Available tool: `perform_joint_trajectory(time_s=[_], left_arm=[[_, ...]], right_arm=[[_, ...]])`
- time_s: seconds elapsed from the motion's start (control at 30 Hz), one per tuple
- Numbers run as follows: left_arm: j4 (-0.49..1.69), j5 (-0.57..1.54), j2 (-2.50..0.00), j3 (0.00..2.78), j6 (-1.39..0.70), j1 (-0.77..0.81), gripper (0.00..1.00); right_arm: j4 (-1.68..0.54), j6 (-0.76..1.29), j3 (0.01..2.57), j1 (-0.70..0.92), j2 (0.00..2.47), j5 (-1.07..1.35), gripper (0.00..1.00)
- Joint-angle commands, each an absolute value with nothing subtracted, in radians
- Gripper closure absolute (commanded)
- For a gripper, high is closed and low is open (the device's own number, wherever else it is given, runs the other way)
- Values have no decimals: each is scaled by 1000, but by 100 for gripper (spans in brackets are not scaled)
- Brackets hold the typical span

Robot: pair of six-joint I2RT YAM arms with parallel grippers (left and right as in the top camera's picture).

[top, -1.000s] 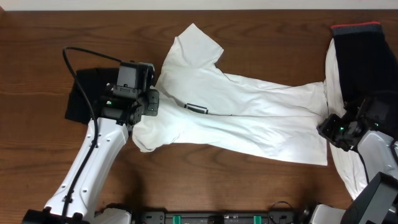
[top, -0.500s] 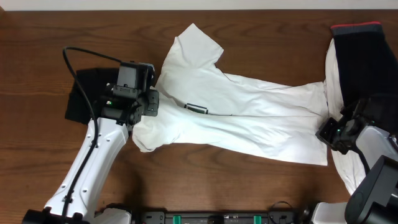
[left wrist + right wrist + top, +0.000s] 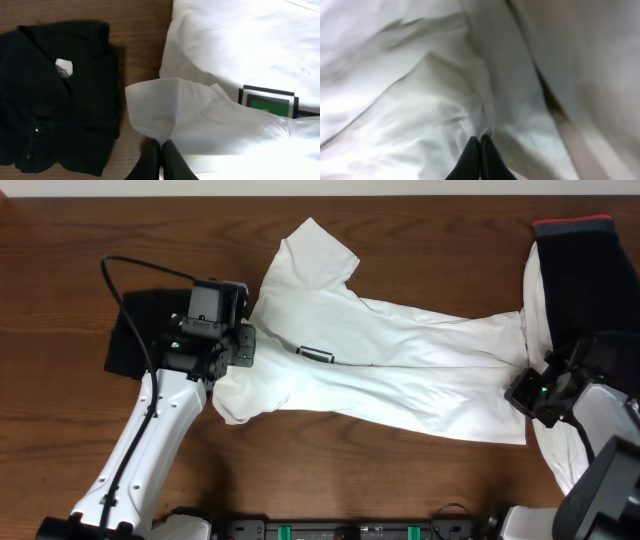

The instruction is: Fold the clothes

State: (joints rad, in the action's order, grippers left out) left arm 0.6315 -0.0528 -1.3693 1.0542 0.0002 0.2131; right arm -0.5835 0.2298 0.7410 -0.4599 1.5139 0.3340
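The clothes' white T-shirt (image 3: 400, 370) lies spread across the middle of the table, its green-and-black logo (image 3: 316, 354) facing up. My left gripper (image 3: 241, 346) sits at the shirt's left side, shut on the edge of a sleeve (image 3: 165, 107); its fingertips (image 3: 161, 146) pinch the cloth beside the logo (image 3: 269, 103). At the shirt's right end my right gripper (image 3: 524, 391) is shut on a fold of white cloth (image 3: 445, 85), its fingertips (image 3: 481, 140) pressed together with the fabric bunched between them.
A folded black buttoned shirt (image 3: 135, 335) (image 3: 55, 90) lies left of the left gripper. A black garment with a red band (image 3: 578, 265) lies at the back right, and another white garment (image 3: 556, 448) lies under the right arm. Bare wood (image 3: 330, 470) runs along the front.
The right gripper has closed on the white cloth and edged slightly left. The left arm and the T-shirt have not moved.
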Motion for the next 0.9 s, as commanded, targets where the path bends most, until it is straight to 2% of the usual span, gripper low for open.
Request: perform_joint_trajectory(time_s=[0.0,0.13,0.33,0.77,0.87], left_arm=[[647,-64,-1354,1086,1,213,94],[655,-64,-1303,1113,-8,213,94],[730,-65,-1206,1129,-21,213,94],[838,-214,-1052,1129,-139,213,94],[870,-258,-1049,1129,-144,213,94]], right_arm=[[-619,220,771,-464,1399,385,99],[-690,231,771,-465,1264,352,99],[-833,300,771,-465,1139,150,99],[-905,329,776,-470,1137,122,99],[-920,253,795,-473,1135,243,99]])
